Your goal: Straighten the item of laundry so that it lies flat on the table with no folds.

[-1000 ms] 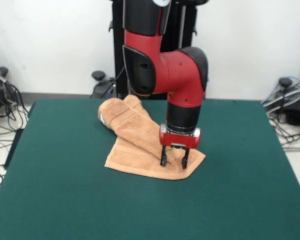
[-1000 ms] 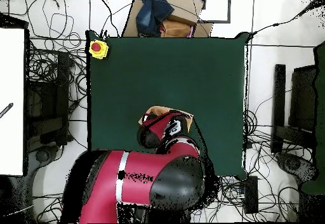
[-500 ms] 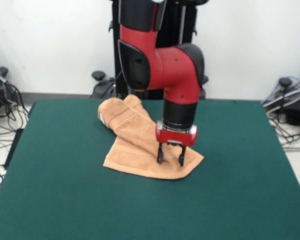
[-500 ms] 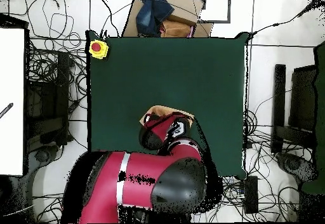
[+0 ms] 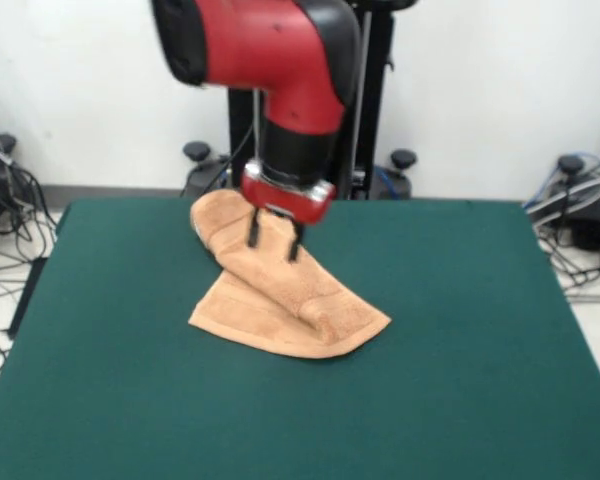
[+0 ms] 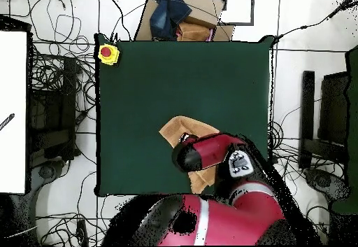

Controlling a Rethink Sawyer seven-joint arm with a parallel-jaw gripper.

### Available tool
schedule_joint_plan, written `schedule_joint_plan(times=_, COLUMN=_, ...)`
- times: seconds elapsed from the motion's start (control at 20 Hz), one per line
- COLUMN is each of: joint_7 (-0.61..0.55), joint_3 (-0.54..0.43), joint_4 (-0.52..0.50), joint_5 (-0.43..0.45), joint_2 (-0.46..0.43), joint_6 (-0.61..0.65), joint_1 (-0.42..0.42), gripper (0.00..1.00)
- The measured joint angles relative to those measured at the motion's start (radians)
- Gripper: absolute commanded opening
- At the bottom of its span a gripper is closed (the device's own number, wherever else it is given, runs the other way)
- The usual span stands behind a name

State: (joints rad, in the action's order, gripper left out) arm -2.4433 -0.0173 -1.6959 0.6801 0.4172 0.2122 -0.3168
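Note:
The item of laundry point(image 5: 280, 295), an orange-tan towel, lies crumpled on the green table point(image 5: 460, 330), with a thick folded strip running from its far-left end to a ridge near its front-right corner. My gripper point(image 5: 273, 238) hangs open over the far part of that strip, its fingertips well above the cloth, and holds nothing. In the overhead view the arm covers the gripper. Only the towel's outer part point(image 6: 183, 128) and a small piece near the table's point(image 6: 182, 69) edge show there.
A yellow box with a red button point(image 6: 108, 53) sits on a table corner. A cardboard box with dark cloth point(image 6: 178, 17) stands beyond the far edge. Cables lie on the floor on both sides, and a white panel point(image 6: 12, 111) stands at the left.
The gripper has left the towel's front-right corner and moved up and toward the far-left bunched end. The towel has slid slightly left, and a raised ridge now shows near that corner.

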Motion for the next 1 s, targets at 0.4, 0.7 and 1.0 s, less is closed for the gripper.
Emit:
schedule_joint_plan(times=0.4, joint_7=0.001, joint_3=-0.004, joint_4=0.014, joint_5=0.071, joint_2=-0.003, joint_6=0.031, joint_1=-0.076, gripper=1.00)
schedule_joint_plan(times=0.7, joint_7=0.001, joint_3=-0.016, joint_4=0.041, joint_5=0.128, joint_2=-0.073, joint_6=-0.004, joint_1=-0.088, gripper=1.00)
schedule_joint_plan(times=1.0, joint_7=0.001, joint_3=0.002, joint_4=0.090, joint_5=0.160, joint_2=-0.174, joint_6=-0.138, joint_1=-0.038, gripper=1.00)
